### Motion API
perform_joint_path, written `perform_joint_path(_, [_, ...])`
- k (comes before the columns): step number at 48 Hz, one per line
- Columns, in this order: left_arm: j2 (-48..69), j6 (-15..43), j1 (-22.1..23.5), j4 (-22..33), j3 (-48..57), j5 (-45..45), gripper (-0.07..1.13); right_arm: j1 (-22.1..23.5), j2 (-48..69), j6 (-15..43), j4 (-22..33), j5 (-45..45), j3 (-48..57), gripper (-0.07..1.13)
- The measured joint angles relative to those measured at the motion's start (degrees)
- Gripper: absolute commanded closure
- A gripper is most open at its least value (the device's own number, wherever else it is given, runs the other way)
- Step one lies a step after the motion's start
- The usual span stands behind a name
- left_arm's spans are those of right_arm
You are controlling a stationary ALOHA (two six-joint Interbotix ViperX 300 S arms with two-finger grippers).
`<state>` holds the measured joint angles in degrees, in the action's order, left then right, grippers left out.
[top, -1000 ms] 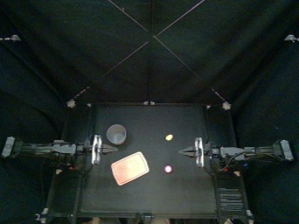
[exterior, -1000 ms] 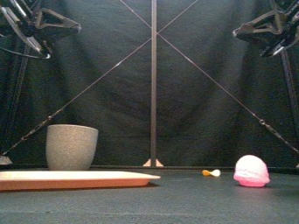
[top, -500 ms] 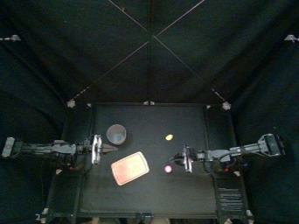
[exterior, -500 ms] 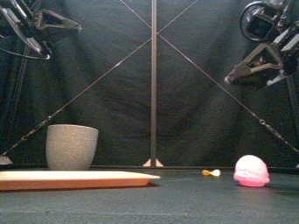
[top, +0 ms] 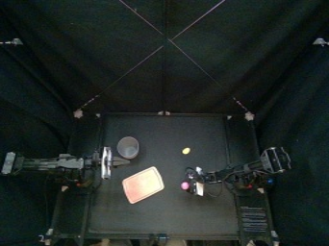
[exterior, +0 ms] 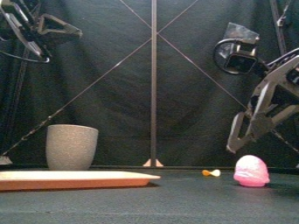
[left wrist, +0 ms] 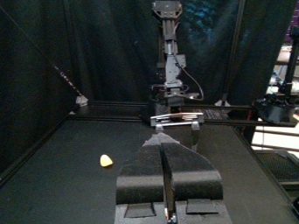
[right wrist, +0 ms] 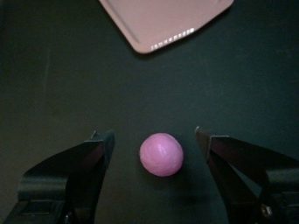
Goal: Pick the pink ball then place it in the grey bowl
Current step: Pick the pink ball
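the ball (right wrist: 162, 154) sits untouched between the 2 spread fingers (right wrist: 79, 164) of our right gripper (right wrist: 153, 135). we judge it light, smooth, prone to roll: pinch its middle. left gripper (left wrist: 165, 144) clenched.

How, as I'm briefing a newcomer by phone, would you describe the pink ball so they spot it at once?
On the black table, find the flat pink tray near the front; the pink ball sits right of it, beneath the open right gripper. It is the only rounded pink thing: the tray is flat, the small yellow toy lies farther back.

Right tool (right wrist: 153, 135) low, spread; left tool (left wrist: 165, 133) closed
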<state>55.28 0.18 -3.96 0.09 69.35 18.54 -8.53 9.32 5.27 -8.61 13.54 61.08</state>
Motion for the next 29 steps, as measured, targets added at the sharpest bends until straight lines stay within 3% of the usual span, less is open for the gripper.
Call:
perform_joint_path(17, [0.0,-0.26,-0.18,0.0,0.79,0.0,1.01,0.26,-7.29,-0.26,2.11,-8.61,-3.87,0.04])
perform_joint_path(29, [0.0,-0.26,-0.18,0.0,1.49,0.0,1.01,0.35,-7.47,0.09,2.29,-9.14,-4.48,0.35])
